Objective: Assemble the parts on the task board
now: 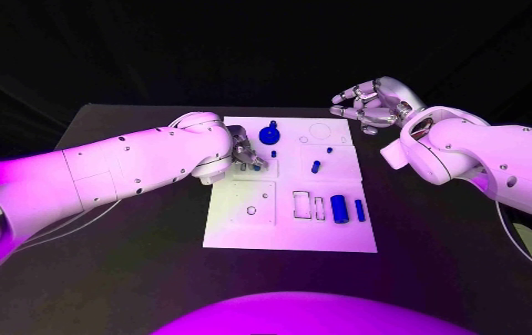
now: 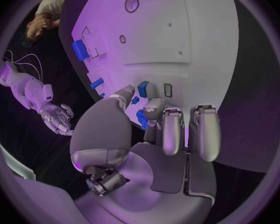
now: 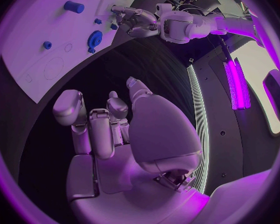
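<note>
The white task board (image 1: 250, 227) lies mid-table. On it are a blue gear (image 1: 270, 134), a small blue peg (image 1: 274, 153), another peg (image 1: 315, 167), a thick blue cylinder (image 1: 339, 208) and a thin one (image 1: 359, 210). My left hand (image 1: 246, 154) is low over the board's far left part, its fingers (image 2: 154, 107) almost closed and nothing gripped. In the left wrist view the small peg (image 2: 143, 88) sits just past the thumb tip, the gear (image 2: 141, 118) partly hidden behind a finger. My right hand (image 1: 371, 107) hovers off the board's far right corner, fingers loosely bent and holding nothing.
The board has empty outlined slots (image 1: 303, 204) near the cylinders, a round outline (image 1: 321, 131) at the far right and a small hole (image 1: 251, 210) at the near left. Black table (image 1: 443, 227) surrounds the board on all sides.
</note>
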Tool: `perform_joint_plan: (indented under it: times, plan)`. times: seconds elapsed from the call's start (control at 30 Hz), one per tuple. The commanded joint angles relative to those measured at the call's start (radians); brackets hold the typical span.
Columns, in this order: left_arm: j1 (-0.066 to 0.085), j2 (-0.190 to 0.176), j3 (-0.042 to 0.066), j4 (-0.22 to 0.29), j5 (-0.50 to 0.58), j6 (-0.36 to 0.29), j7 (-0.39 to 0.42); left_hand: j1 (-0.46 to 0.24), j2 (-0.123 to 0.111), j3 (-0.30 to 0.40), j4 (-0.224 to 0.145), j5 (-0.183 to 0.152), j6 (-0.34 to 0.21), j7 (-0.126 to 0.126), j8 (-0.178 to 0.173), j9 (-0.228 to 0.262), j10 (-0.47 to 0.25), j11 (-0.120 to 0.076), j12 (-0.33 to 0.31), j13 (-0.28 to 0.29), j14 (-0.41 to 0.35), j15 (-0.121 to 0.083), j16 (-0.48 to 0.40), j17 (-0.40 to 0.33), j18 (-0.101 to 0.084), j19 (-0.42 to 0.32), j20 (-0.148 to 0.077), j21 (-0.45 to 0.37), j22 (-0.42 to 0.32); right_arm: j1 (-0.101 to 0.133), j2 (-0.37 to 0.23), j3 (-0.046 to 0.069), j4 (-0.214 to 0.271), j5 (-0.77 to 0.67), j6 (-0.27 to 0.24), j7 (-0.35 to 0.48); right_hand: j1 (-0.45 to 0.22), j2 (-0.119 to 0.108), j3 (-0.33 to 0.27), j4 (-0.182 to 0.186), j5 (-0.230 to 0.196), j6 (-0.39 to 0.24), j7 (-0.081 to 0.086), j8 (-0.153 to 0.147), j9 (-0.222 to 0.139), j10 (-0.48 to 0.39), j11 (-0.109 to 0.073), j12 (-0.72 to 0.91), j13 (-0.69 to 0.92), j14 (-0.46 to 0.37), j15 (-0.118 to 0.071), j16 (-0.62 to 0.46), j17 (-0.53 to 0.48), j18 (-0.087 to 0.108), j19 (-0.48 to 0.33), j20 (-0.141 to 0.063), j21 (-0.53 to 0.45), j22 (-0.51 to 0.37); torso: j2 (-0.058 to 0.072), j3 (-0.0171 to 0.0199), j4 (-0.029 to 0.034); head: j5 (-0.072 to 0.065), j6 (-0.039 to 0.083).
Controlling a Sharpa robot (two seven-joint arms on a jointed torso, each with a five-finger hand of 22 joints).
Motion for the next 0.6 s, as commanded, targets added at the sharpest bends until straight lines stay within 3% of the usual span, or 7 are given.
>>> perform_joint_plan:
  times: [0.03,0.2,0.3,0.4,0.43,0.5,0.6]
  plan:
    - [0.000,-0.001,0.002,0.003,0.011,-0.011,-0.011,0.002,0.008,-0.005,0.001,-0.003,-0.002,0.002,0.007,-0.001,0.005,0.003,0.001,0.001,0.078,-0.005,-0.005,0.187,-0.015,0.044,-0.006,0.005,0.116,-0.001,0.001,0.000,-0.001,-0.006,0.006,0.007,-0.010,0.001,-0.007,0.001,0.006,-0.002,0.001,0.006,-0.001,-0.008,0.003,-0.003,-0.001,0.046,-0.005,-0.003,0.047,0.012,-0.008,-0.002,-0.004,-0.002,0.000,-0.0001,0.0001,0.000,0.001]
    - [0.000,-0.017,0.008,0.015,0.012,0.000,-0.012,0.008,0.010,-0.011,0.002,-0.003,-0.003,0.002,0.008,-0.003,0.004,0.003,0.000,-0.002,0.078,-0.005,-0.005,0.187,-0.014,0.043,-0.006,0.005,0.115,-0.001,0.001,0.000,-0.002,-0.006,0.006,0.007,-0.010,0.001,-0.007,0.001,0.006,-0.002,0.001,0.006,-0.001,-0.008,0.003,-0.003,-0.001,0.046,-0.005,-0.003,0.047,0.012,-0.008,-0.002,-0.004,-0.002,0.000,-0.0004,0.0004,0.000,0.003]
    - [0.003,-0.033,0.019,0.027,0.022,0.017,-0.011,0.013,0.009,-0.020,0.004,-0.003,-0.006,0.003,0.009,-0.005,0.002,0.003,-0.001,-0.005,0.078,-0.005,-0.006,0.187,-0.015,0.044,-0.006,0.005,0.116,-0.001,0.001,0.000,-0.005,-0.006,0.006,0.007,-0.010,0.001,-0.007,0.001,0.006,-0.002,0.001,0.006,-0.001,-0.008,0.003,-0.003,-0.001,0.046,-0.005,-0.003,0.047,0.012,-0.008,-0.002,-0.004,-0.002,-0.001,0.0003,0.0009,-0.001,0.004]
    - [0.013,-0.047,0.032,0.038,0.044,0.047,-0.006,0.018,0.010,-0.035,0.012,-0.002,-0.013,0.006,0.007,-0.010,-0.010,0.005,-0.013,-0.023,0.077,-0.003,-0.007,0.186,-0.013,0.041,-0.006,0.002,0.110,-0.001,0.002,0.000,-0.009,-0.005,0.005,0.007,-0.010,0.001,-0.007,0.001,0.006,-0.002,0.001,0.006,-0.001,-0.008,0.003,-0.003,-0.001,0.046,-0.005,-0.003,0.047,0.012,-0.008,-0.002,-0.004,-0.002,-0.001,-0.0004,0.0011,-0.002,0.014]
    - [0.019,-0.051,0.036,0.040,0.052,0.058,-0.004,0.020,0.011,-0.041,0.015,-0.002,-0.016,0.007,0.006,-0.012,-0.016,0.006,-0.019,-0.032,0.077,-0.002,-0.008,0.186,-0.012,0.039,-0.006,-0.001,0.106,-0.001,0.002,0.000,-0.011,-0.005,0.005,0.008,-0.010,0.001,-0.007,0.001,0.006,-0.002,0.001,0.006,-0.001,-0.008,0.003,-0.003,-0.001,0.046,-0.005,-0.003,0.047,0.012,-0.008,-0.002,-0.004,-0.002,-0.001,-0.0009,0.0012,-0.003,0.016]
    - [0.039,-0.058,0.045,0.042,0.069,0.087,0.002,0.038,0.015,-0.070,0.025,-0.001,-0.041,0.017,-0.002,-0.023,-0.070,0.020,-0.077,-0.113,0.076,0.005,-0.011,0.185,0.002,0.007,0.000,-0.040,0.039,-0.001,0.004,0.000,-0.015,-0.004,0.005,0.008,-0.010,0.001,-0.007,0.001,0.006,-0.002,0.001,0.006,-0.001,-0.008,0.003,-0.003,-0.001,0.046,-0.005,-0.003,0.047,0.012,-0.008,-0.002,-0.004,-0.002,-0.001,-0.0019,0.0005,-0.002,0.022]
    - [0.086,-0.062,0.057,0.021,0.080,0.143,0.007,0.082,0.017,-0.098,0.027,0.001,-0.070,0.034,-0.018,-0.040,-0.136,0.030,-0.149,-0.214,0.076,0.016,-0.014,0.184,0.023,-0.040,0.009,-0.104,-0.063,-0.001,0.006,0.000,-0.021,-0.003,0.006,0.007,-0.010,0.001,-0.007,0.001,0.006,-0.002,0.001,0.006,-0.001,-0.008,0.003,-0.003,-0.001,0.046,-0.005,-0.003,0.047,0.012,-0.008,-0.002,-0.004,-0.002,-0.001,-0.0011,0.0015,0.003,0.029]
